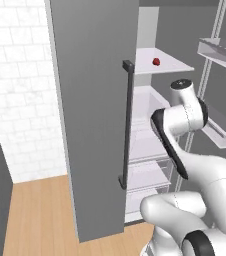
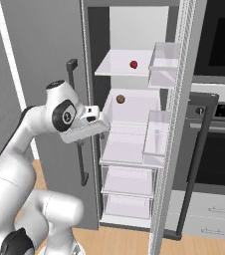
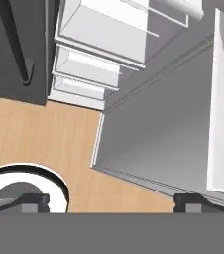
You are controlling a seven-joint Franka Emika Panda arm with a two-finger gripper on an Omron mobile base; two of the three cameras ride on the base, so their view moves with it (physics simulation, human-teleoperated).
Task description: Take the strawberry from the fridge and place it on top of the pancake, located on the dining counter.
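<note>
Left base view: the fridge [image 1: 92, 115] stands with its left door closed, a long dark bar handle [image 1: 126, 125] running down that door's right edge. To the right of the handle the interior is exposed. The strawberry [image 1: 156, 61] lies on the top white shelf [image 1: 170, 65], at about 1 o'clock from the handle's upper end, alone on that shelf. The arm [image 1: 180, 125] rises from 5 o'clock and bends in front of the middle shelves, well below the berry. The right door [image 1: 220, 75] stands swung open at 3 o'clock, its clear bins facing inward.

Right base view: the closed door and handle sit at 9 o'clock; the arm's wrist is level with the second shelf. The gripper [image 2: 102, 117] points toward the left edge of that shelf, apart from it. The strawberry [image 2: 133, 64] rests on the top shelf at 12 o'clock from the second shelf, which carries a small brown round item [image 2: 120, 99]. Clear drawers [image 2: 127, 182] lie at 6 o'clock. An oven [image 2: 219, 99] stands at 3 o'clock.

Hand view: the two fingertips [image 3: 34, 201] stand wide apart with nothing between them; the hand is open and empty. Wood floor [image 3: 44, 134] lies beneath, the drawers at 11 o'clock, the open door's edge at 2 o'clock.
</note>
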